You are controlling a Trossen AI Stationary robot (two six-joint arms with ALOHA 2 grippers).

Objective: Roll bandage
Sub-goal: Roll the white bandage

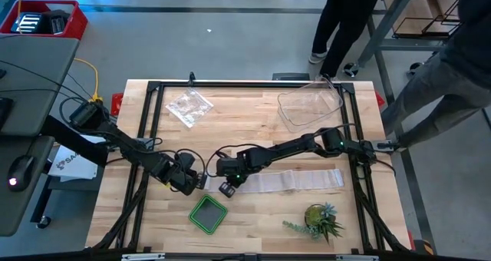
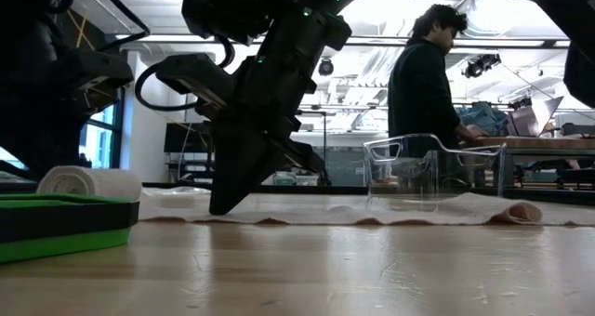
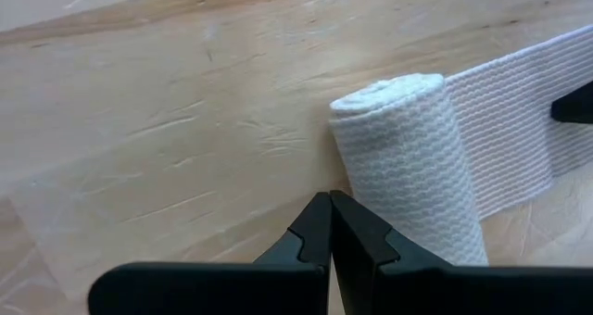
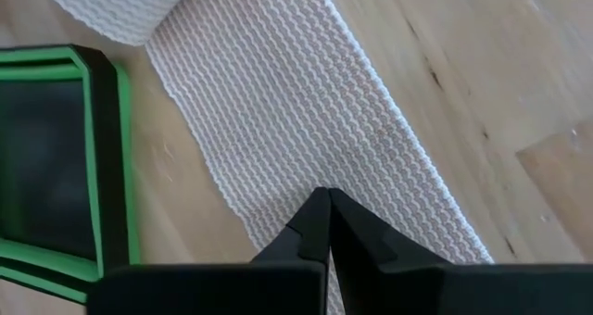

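Left gripper (image 3: 329,224), fingers pressed together and holding nothing, sits just beside the rolled end of the bandage (image 3: 417,171). Right gripper (image 4: 327,218), also closed, presses the flat strip. Rolling is half done; next, push the roll along.

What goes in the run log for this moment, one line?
bandage: partly rolled, rest flat on table | left gripper: shut, beside roll | right gripper: shut, over flat strip | green tray: near roll
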